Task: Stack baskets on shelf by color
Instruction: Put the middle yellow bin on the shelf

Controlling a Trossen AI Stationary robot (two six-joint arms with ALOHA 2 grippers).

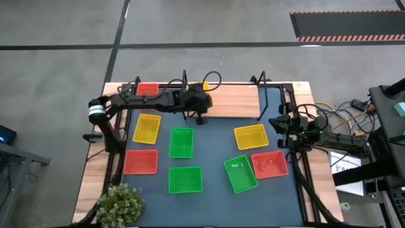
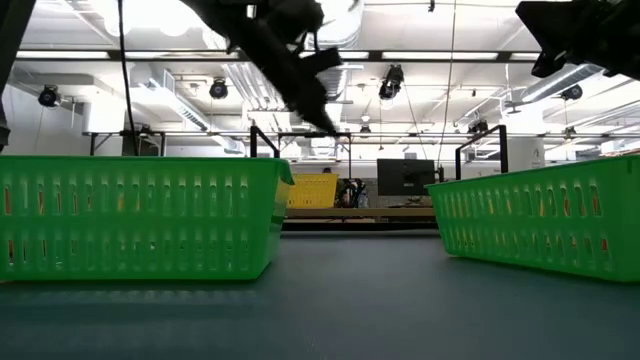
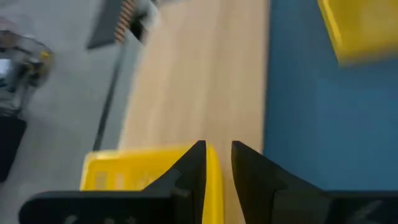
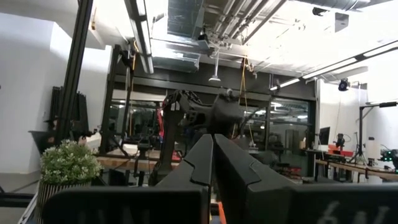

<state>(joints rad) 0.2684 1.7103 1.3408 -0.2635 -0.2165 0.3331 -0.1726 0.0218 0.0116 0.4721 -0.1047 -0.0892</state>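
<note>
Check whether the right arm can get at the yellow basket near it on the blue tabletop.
Probably yes. The right pincer, shut and empty, sits just beside the yellow basket with nothing between them; the left pincer is away over the shelf.

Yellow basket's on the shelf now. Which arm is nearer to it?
Left. The left gripper is empty above the yellow basket on the shelf; the right gripper waits at the table's right edge.

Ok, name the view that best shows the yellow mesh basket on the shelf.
Left wrist view: the yellow plastic mesh basket sits close, on the shelf beyond the empty left gripper. High view: only a yellow sliver. Low view: unclear. Right wrist: none.
</note>
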